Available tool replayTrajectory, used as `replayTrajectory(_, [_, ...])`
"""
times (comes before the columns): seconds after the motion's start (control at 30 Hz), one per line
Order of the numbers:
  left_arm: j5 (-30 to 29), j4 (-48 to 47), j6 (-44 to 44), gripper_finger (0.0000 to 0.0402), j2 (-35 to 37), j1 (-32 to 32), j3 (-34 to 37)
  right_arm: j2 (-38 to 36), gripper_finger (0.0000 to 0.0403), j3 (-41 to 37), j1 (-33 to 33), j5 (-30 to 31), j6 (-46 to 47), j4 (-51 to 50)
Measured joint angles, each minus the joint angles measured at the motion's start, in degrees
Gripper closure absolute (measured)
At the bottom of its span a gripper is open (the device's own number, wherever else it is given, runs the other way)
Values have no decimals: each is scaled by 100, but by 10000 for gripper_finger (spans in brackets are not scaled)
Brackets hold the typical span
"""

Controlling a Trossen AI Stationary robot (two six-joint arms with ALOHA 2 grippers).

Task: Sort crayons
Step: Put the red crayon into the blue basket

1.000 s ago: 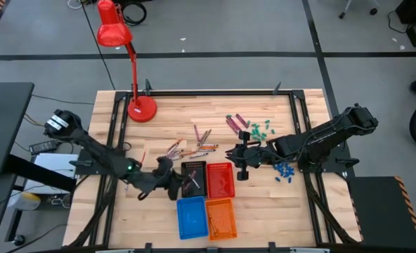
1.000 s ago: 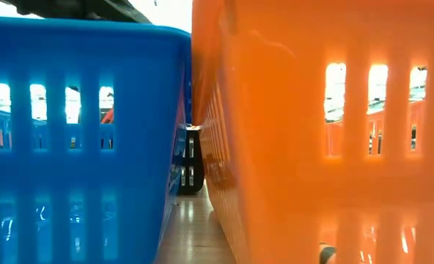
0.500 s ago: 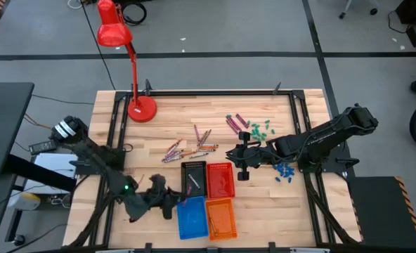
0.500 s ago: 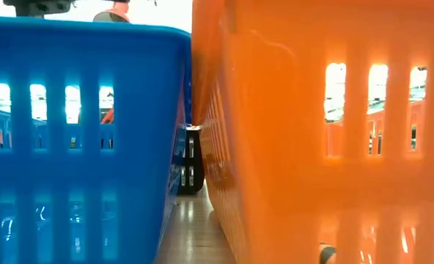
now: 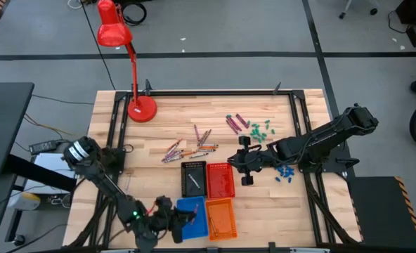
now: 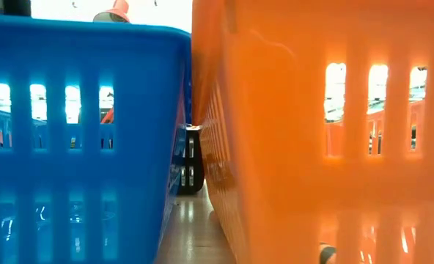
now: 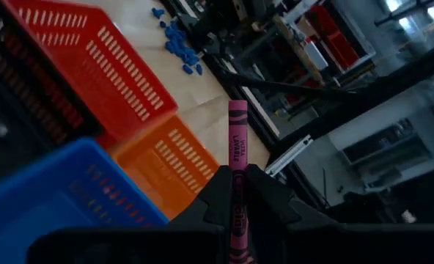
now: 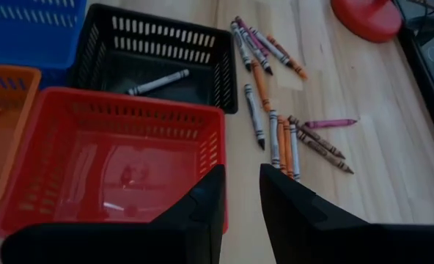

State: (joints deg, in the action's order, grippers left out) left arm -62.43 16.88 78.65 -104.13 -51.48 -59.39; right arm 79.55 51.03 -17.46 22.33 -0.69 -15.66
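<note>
My left gripper (image 5: 184,216) hovers at the left edge of the blue basket (image 5: 192,219), near the table's near edge, shut on a magenta crayon (image 7: 237,143). My right gripper (image 5: 247,176) is open and empty just right of the red basket (image 5: 221,180), above the table. Loose crayons (image 5: 190,145) lie flat on the wood beyond the black basket (image 5: 192,176), which holds one grey crayon (image 8: 158,82). More purple crayons (image 5: 235,123) lie farther right. The low view mostly shows the blue (image 6: 78,132) and orange (image 6: 320,132) basket walls. My left gripper pinches the magenta crayon's lower part (image 7: 237,199) between its two fingers. The crayon runs along the fingers and sticks out past their tips, its free end (image 7: 237,110) bare. It is lifted clear of the table and the baskets.
The orange basket (image 5: 221,216) stands right of the blue one. Small green pieces (image 5: 261,128) and blue pieces (image 5: 285,171) lie on the table's right part near my right arm. A red desk lamp (image 5: 139,105) stands at the far left.
My left gripper has swung from over the black basket toward the table's near edge, to the blue basket's left side, carrying the magenta crayon. My right gripper has shifted a little toward the near edge.
</note>
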Motion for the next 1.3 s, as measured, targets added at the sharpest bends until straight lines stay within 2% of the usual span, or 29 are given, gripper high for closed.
replayTrajectory(0.2, [-168, -64, 605, 367, -512, -117, -257, 0, 312, -2, -189, 0, 97, -57])
replayTrajectory(0.57, [64, -1366, 2008, 367, -685, -48, -261, 0, 312, -2, -698, 2, 387, -172])
replayTrajectory(0.77, [717, -1590, 2139, 367, -685, 103, -261, 0, 312, -2, -879, 48, 423, -188])
replayTrajectory(1.0, [2021, -1869, 1909, 367, -685, 563, -406, 0, 312, -2, -905, 50, 522, -197])
replayTrajectory(1.07, [2214, -2250, 1857, 367, -683, 655, -619, 0, 312, -2, -905, 50, 546, -201])
replayTrajectory(1.3, [2705, -4478, 2218, 367, -683, 708, -1490, 0, 312, -2, -905, 50, 547, -206])
